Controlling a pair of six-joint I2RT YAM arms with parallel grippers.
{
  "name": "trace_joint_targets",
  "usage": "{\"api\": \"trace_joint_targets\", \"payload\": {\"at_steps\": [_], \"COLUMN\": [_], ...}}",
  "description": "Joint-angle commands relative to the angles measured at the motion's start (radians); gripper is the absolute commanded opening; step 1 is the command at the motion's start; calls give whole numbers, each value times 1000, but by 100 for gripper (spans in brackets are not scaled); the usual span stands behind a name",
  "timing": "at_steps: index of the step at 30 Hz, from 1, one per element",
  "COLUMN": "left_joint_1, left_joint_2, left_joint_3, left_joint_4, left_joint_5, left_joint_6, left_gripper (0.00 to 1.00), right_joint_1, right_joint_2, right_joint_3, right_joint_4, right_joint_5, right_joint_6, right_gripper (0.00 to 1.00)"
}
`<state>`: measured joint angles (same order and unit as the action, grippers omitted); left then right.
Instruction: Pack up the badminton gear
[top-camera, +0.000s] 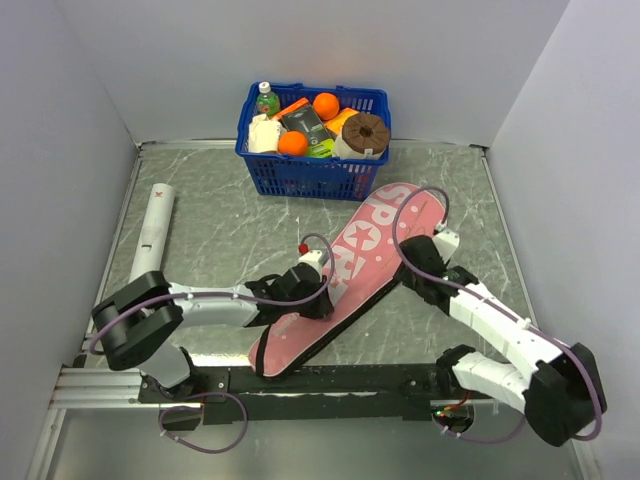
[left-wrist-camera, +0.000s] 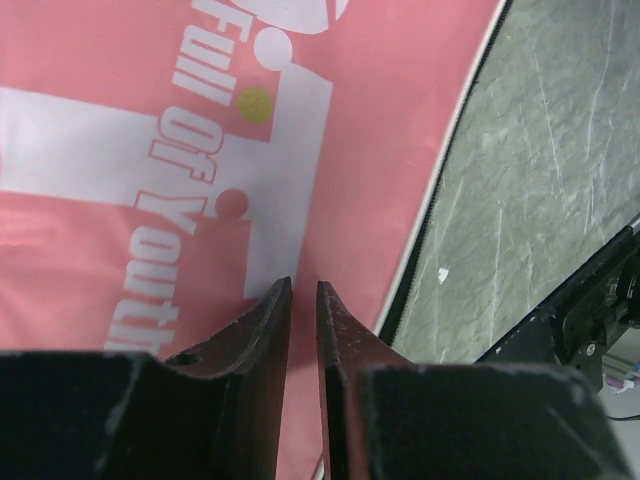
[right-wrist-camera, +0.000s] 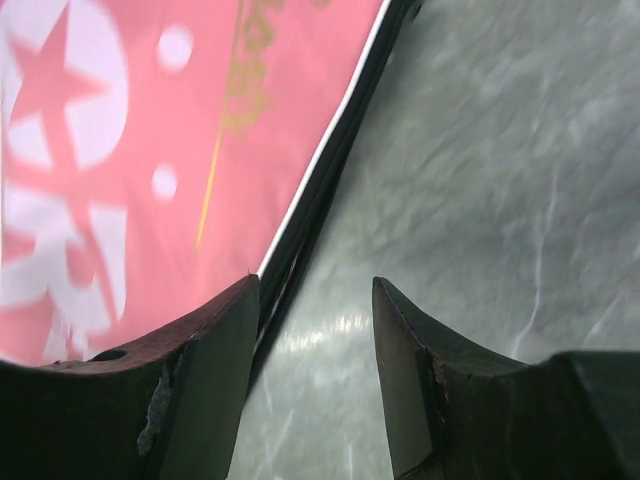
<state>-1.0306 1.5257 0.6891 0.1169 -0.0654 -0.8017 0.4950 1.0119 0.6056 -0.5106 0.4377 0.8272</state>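
The large pink "SPORT" cover (top-camera: 350, 270) with its black edge lies diagonally across the table, its wide end towards the basket. My left gripper (top-camera: 312, 278) hovers low over the cover's narrow part; in the left wrist view the gripper (left-wrist-camera: 303, 285) has its jaws almost together with nothing between them, above the pink cover (left-wrist-camera: 380, 120). My right gripper (top-camera: 420, 265) is at the cover's right edge, and in the right wrist view the gripper (right-wrist-camera: 315, 282) is open beside the black edge (right-wrist-camera: 330, 180). The long white tube (top-camera: 152, 232) lies at the left. No rackets or shuttlecocks show.
A blue plastic basket (top-camera: 313, 175) of groceries stands at the back, just beyond the cover's wide end. Grey walls close in the table on three sides. A black rail (top-camera: 330, 380) runs along the near edge under the cover's narrow tip.
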Motion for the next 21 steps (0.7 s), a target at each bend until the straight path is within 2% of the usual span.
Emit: {"api": "trace_joint_targets", "payload": {"at_steps": [1, 6, 13, 21], "left_joint_1": [4, 55, 197, 320], "left_joint_2": [45, 44, -39, -114], "left_joint_3": [-22, -98, -209, -203], "left_joint_4": [87, 118, 122, 53], "left_joint_5": [52, 56, 42, -37], "left_joint_6": [-4, -5, -11, 6], "left_gripper": [22, 22, 24, 27], "right_joint_1": [-128, -252, -280, -280], "right_joint_2": [42, 92, 186, 309], "right_joint_3": [33, 54, 98, 180], "right_joint_4": [95, 112, 92, 64], "right_joint_5": [-42, -105, -114, -201], "right_joint_6": [-91, -161, -261, -349], "right_gripper": [56, 57, 57, 57]}}
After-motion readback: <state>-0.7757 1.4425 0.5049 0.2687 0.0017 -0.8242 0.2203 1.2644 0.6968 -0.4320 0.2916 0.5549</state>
